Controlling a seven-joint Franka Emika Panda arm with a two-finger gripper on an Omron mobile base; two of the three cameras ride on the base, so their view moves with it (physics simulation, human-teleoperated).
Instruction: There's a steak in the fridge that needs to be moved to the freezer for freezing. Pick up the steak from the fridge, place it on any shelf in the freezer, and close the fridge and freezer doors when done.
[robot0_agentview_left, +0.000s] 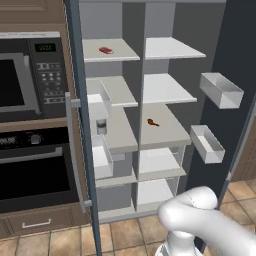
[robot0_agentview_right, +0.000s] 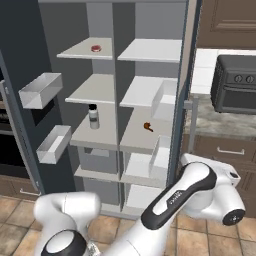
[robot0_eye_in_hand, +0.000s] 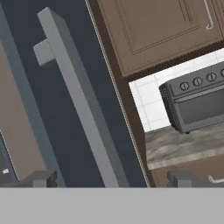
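Currently we find both doors of the slate-blue unit swung wide, exposing all white shelves. The steak (robot0_agentview_left: 105, 50) lies on the top shelf of the left-hand column, level with the top of the microwave (robot0_agentview_left: 27, 75) beside the unit; we judge it not yet picked up. A small brown-orange item (robot0_agentview_left: 152, 122) sits on a shelf of the other column, lower than the steak, and a small jar (robot0_agentview_left: 101, 125) stands two shelves below the steak. The hand view looks along a door's outer face at its grey bar handle (robot0_eye_in_hand: 78, 100), with a toaster oven (robot0_eye_in_hand: 199, 103) on the bench beyond. The tool (robot0_eye_in_hand: 109, 179) shows two fingertips set well apart, released, grasping nothing. Remaining, in our judgement: grasp the steak, transfer it to the freezer column, close both doors.
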